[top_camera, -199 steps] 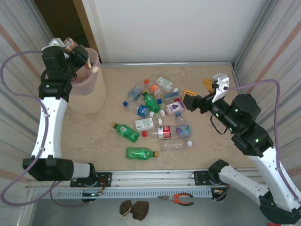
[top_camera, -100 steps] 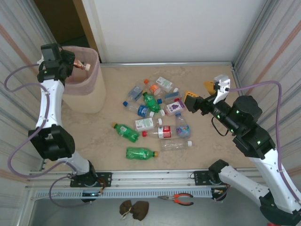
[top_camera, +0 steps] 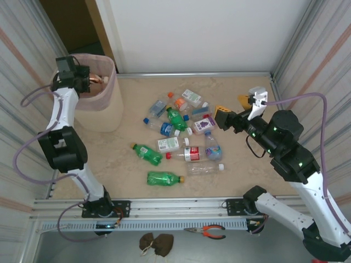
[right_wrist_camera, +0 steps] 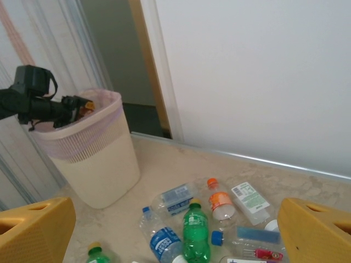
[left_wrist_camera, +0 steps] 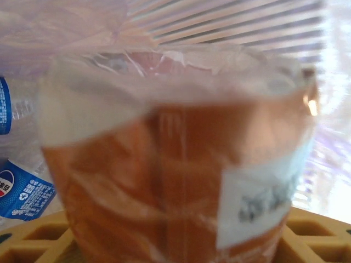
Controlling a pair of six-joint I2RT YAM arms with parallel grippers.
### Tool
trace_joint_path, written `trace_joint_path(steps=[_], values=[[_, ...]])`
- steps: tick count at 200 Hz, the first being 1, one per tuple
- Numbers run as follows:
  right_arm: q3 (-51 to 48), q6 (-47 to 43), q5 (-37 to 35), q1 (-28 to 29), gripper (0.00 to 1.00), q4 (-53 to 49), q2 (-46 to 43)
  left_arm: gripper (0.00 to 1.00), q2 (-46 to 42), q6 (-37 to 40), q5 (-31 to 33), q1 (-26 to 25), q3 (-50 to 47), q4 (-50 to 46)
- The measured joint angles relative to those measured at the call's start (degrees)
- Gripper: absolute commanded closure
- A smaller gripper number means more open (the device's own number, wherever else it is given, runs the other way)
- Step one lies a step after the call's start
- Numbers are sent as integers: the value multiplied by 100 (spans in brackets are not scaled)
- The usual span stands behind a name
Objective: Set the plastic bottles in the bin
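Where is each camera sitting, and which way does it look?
Top camera: high behind the robot, looking down on table, bottles and bin; both arms show.
Left wrist camera: at the bin, close to an orange bottle; yellow fingers below.
Right wrist camera: facing the bin across the bottles; yellow fingers in both lower corners.
Shared: top and right wrist both catch the left gripper at the bin.
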State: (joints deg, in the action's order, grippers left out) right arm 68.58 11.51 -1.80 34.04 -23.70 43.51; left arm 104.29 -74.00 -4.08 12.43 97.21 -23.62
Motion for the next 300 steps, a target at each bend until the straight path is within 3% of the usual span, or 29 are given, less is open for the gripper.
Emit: trace_joint_path(steps=[51, 114, 157, 238, 300], values=[[0, -2, -17, -7, 6, 2, 107, 29, 428, 39, -105, 22, 219, -103], [0, -2, -13, -33, 6, 4, 188, 17, 448, 57, -326, 37, 219, -57], [0, -2, -15, -33, 6, 4, 173, 15, 363, 66, -450, 39, 269, -127], [0, -2, -13, -33, 6, 4, 175, 15, -431, 214, -752, 37, 243, -188], [0, 0, -4, -33, 6, -109, 258, 17, -1593, 706, -903, -103, -431, 24]])
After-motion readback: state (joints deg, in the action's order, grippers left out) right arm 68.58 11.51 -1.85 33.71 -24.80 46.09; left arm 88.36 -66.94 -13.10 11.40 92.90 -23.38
